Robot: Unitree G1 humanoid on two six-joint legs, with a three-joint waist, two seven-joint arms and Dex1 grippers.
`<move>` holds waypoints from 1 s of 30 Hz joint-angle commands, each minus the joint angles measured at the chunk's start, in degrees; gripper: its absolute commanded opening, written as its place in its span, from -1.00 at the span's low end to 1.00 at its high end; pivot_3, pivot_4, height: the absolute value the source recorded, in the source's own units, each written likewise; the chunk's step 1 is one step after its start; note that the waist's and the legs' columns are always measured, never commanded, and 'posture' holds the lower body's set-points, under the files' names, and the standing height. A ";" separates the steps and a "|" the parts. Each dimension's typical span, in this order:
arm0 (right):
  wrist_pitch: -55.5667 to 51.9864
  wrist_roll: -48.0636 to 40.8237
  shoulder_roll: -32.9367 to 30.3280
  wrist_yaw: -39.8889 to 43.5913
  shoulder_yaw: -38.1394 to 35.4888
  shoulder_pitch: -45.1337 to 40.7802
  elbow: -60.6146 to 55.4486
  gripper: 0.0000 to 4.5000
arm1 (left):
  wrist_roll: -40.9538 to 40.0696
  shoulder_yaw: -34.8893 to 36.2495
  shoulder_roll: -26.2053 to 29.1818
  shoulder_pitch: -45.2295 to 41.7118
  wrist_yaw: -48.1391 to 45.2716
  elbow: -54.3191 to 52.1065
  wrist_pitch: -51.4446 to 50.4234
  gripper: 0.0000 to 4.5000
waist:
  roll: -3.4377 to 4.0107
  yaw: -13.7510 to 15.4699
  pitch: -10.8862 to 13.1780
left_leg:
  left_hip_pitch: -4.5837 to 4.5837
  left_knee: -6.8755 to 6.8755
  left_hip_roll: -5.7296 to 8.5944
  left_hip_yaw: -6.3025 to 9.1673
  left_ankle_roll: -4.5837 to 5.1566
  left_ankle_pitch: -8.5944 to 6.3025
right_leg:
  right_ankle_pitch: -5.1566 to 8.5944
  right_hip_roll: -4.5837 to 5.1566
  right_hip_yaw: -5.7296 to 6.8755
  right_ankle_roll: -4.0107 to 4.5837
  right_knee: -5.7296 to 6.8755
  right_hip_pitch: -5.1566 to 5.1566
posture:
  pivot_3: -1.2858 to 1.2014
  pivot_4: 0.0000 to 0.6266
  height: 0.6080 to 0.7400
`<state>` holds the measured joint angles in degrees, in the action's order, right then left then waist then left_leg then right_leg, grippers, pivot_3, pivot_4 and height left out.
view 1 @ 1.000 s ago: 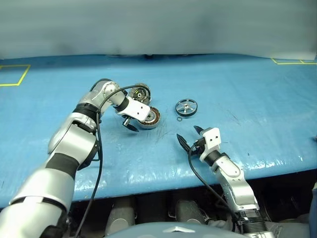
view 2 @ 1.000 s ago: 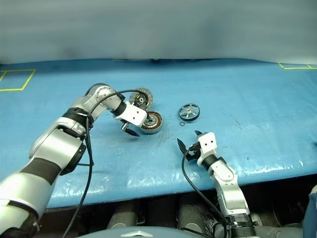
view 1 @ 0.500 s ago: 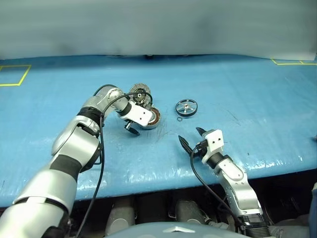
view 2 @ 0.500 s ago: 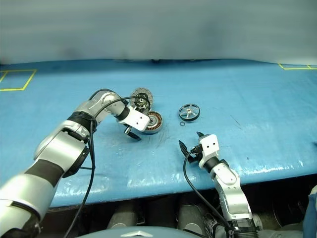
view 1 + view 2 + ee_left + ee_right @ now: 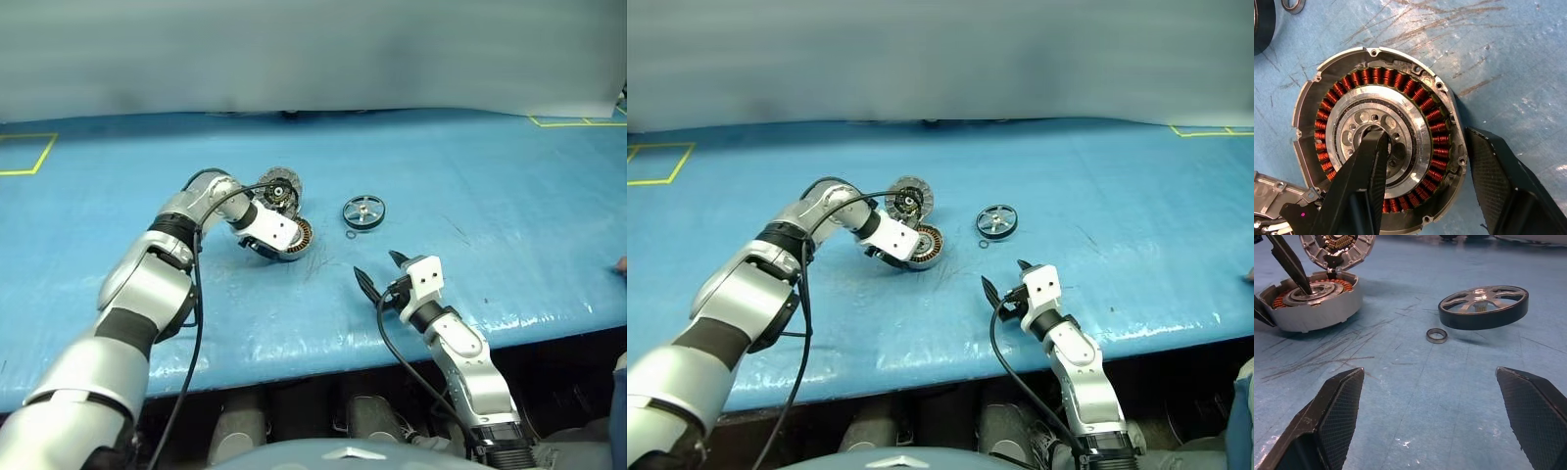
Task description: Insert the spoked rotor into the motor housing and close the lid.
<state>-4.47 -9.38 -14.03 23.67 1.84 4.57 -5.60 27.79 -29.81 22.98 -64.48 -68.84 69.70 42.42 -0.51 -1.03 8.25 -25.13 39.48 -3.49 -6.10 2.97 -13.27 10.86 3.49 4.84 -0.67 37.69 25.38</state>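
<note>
Jaws of left gripper [image 5: 1422, 169] straddle upward-facing motor housing [image 5: 1378, 132] wall, clamping it.

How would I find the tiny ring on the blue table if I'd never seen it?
Look at the blue table, then find the spoked rotor, the black-rimmed wheel lying alone to the right of the motor housing. Just beside it, on the robot's side, lies the small metal ring. It is far smaller than either neighbour, a plain silver hoop with no spokes.
</note>
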 commanded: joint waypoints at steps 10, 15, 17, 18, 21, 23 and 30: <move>-0.13 0.04 -0.26 1.16 0.62 -2.38 -0.15 1.00 | -10.49 0.00 5.38 8.96 -16.93 -17.55 0.72 -0.05 | 0.01 0.21 0.00 | 0.11 0.00 -0.09 -0.03 -0.06 0.03 | 0.09 0.03 -0.04 0.14 0.15 -0.02 | 0.03 -0.52 1.00; -0.09 0.00 -0.25 1.55 1.06 -3.03 0.48 1.00 | -13.11 -1.20 8.23 13.90 -21.29 -28.21 -3.18 -0.05 | 0.01 0.38 0.00 | 0.12 -0.01 -0.09 -0.04 -0.05 0.03 | 0.09 0.04 -0.09 0.12 0.16 -0.02 | 0.03 -0.52 1.00; -0.10 0.00 -0.24 1.71 1.26 -3.19 0.64 1.00 | -13.59 -1.31 8.93 15.25 -21.80 -30.95 -5.41 -0.05 | 0.01 0.39 -0.01 | 0.13 0.00 -0.10 -0.04 -0.05 0.04 | 0.09 0.04 -0.09 0.11 0.16 -0.03 | 0.03 -0.52 1.00; -0.13 0.00 -0.25 1.81 1.39 -3.26 0.67 1.00 | -13.70 -1.31 9.14 15.65 -21.95 -31.96 -6.54 -0.05 | 0.01 0.39 -0.01 | 0.15 0.00 -0.10 -0.05 -0.05 0.04 | 0.09 0.04 -0.10 0.11 0.17 -0.04 | 0.03 -0.52 1.00; -0.31 0.06 -0.21 1.88 1.61 -3.48 0.69 1.00 | -14.58 -0.58 9.08 16.51 -21.24 -33.71 -8.85 0.09 | 0.02 0.41 -0.01 | 0.22 0.00 -0.10 -0.04 -0.06 0.04 | 0.09 0.03 -0.10 0.11 0.18 -0.10 | 0.03 -0.52 1.00; -0.44 0.08 -0.26 1.98 1.68 -3.59 0.65 1.00 | -14.82 0.16 8.83 16.95 -19.05 -34.39 -8.96 0.37 | 0.03 0.41 -0.01 | 0.24 0.00 -0.09 -0.05 -0.06 0.04 | 0.09 0.03 -0.10 0.11 0.17 -0.13 | 0.03 -0.52 1.00; -0.66 -0.04 -0.37 2.40 1.49 -3.86 0.79 1.00 | -19.62 1.39 10.81 18.49 -22.33 -39.61 -12.95 0.80 | 0.03 0.48 -0.01 | 0.16 0.00 -0.09 -0.05 -0.06 0.04 | 0.08 0.04 -0.13 0.09 0.16 -0.05 | 0.03 -0.52 1.00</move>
<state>-5.55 -9.36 -14.11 25.97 3.76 1.31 -4.22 10.16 -29.69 32.61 -45.96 -90.24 32.81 30.25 -0.48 -0.55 8.24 -24.99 39.49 -3.58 -6.16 2.92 -13.23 10.93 3.52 4.71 -0.58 37.84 25.36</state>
